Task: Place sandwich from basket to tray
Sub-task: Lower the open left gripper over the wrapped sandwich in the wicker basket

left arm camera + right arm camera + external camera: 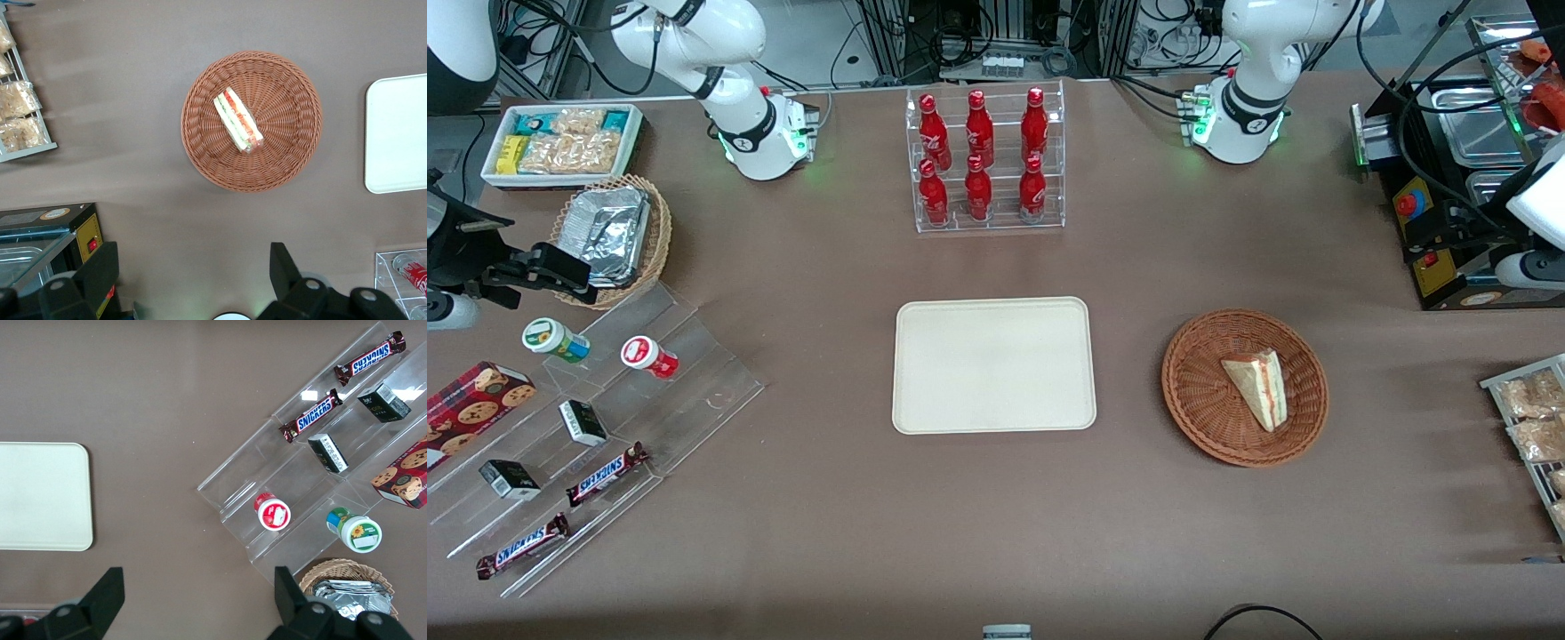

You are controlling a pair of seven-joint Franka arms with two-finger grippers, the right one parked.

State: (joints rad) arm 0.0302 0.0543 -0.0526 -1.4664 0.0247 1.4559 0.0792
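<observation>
Brown cloth covers the whole bench (1049,533), and so far nothing's been picked up. The left arm's tool (193,280) hangs high over the bench, well clear of everything, fingers (285,267) spread wide apart with nothing between them. The small triangular sandwich wedge of pale bread with red and light filling (1260,387) lies in the wide, shallow reddish-brown wicker basket (1200,418), a bit off centre toward the working arm's end, standing on its edge, not lying on one flat bread face. The flat cream-beige rectangular tray with rounded corners (993,364) sits bare beside the basket, toward the parked arm's end, with a gap of cloth between them. From the front camera the wedge's long axis runs diagonally: the wide end points away from the camera and toward the tray, and it tapers to a tip nearer the camera; the striped cut edge faces the working arm's end. What I'd worry about: it's soft bread, so if the fingers close along the long axis or catch only the thin tip, it could squash, or twist and drop. Closing across the short width looks safer. Coming down too deep might also snag the weave and drag the basket, since it's light.
</observation>
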